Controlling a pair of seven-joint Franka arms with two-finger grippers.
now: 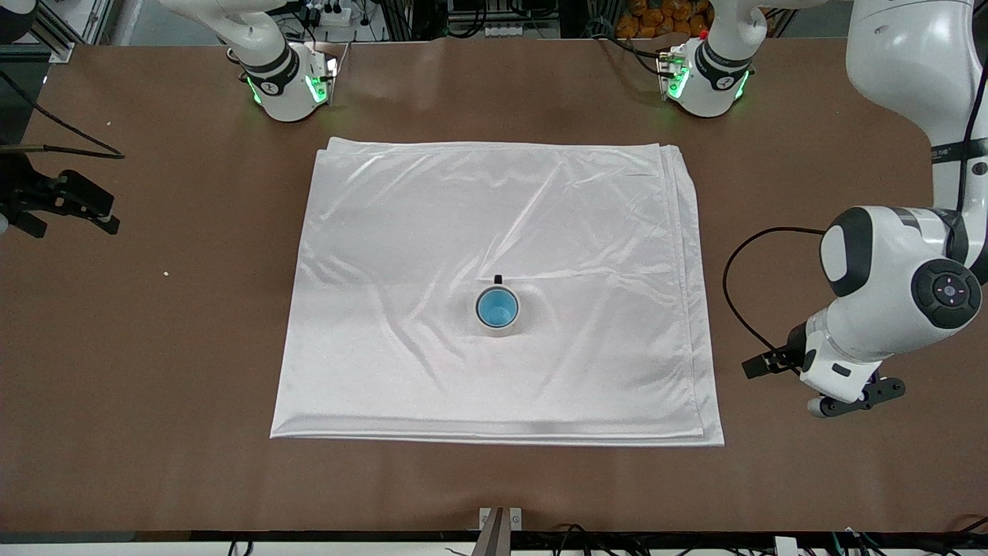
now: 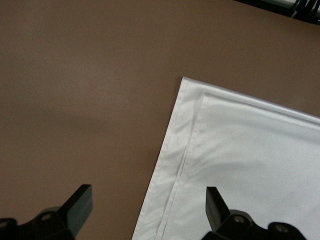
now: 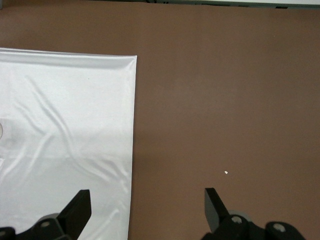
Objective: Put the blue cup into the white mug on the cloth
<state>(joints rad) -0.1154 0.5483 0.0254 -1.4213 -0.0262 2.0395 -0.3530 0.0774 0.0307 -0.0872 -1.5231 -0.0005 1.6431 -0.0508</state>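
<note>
**Cup sits in the mug, both arms off to the sides**

The table (image 1: 154, 401) is covered in a flat brown mat, wide and plain. Along the edge where the robots stand, two white bases glow green, and past them there is a clutter of cables, metal framing and something orange on a shelf. One small pale crumb (image 1: 165, 272) lies on the brown toward the right arm's end.

One cloth (image 1: 432, 232), white and shiny, is spread over the middle of the table. It is folded in layers, the edges showing stacked at the left arm's end, and it is creased all over with shallow wrinkles.

One mug (image 1: 485, 326) stands upright on the cloth, somewhat nearer the front camera than the cloth's middle. Its small dark handle points toward the robots. One cup (image 1: 496, 308) sits inside it, so only the bright blue inside shows, ringed by the mug's white rim.

Two arms, the left moving, the right waiting. The left gripper (image 2: 147, 212) hangs over the cloth's layered corner and the bare mat beside it, jaws spread wide, nothing between them. The right gripper (image 3: 147, 210) hangs over the cloth's edge at the right arm's end, jaws likewise apart and empty.
</note>
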